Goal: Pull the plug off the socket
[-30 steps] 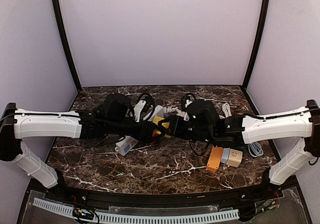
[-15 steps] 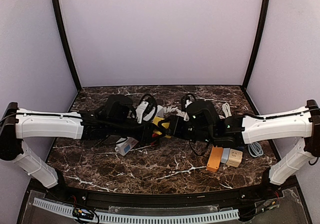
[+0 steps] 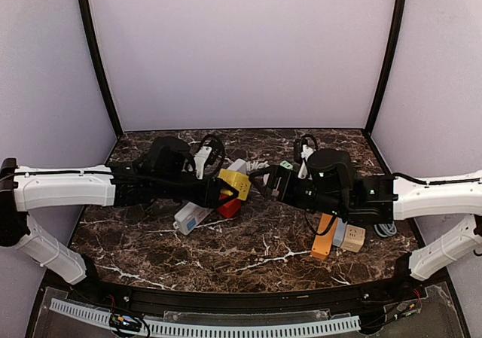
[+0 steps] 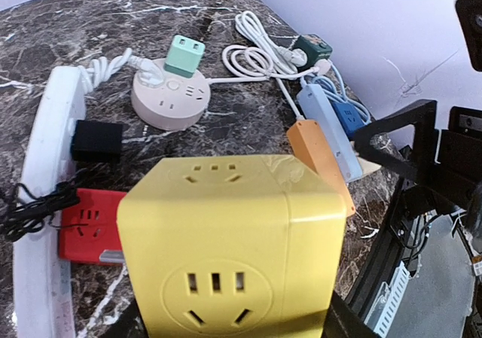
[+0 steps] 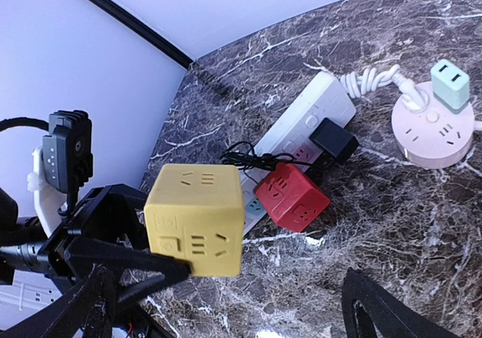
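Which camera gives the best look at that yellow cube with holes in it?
The left wrist view: the yellow plastic cube socket fills the frame, its outlet holes sharp. The right wrist view shows the cube whole but smaller; the top view, only a small yellow block.

Left arm (image 3: pixel 68 187): we see it stretched inward, low.
Left pincer (image 3: pixel 228 190): clamped on the yellow socket cube (image 3: pixel 236 179).
Right pincer (image 3: pixel 263 184): fingers spread wide.
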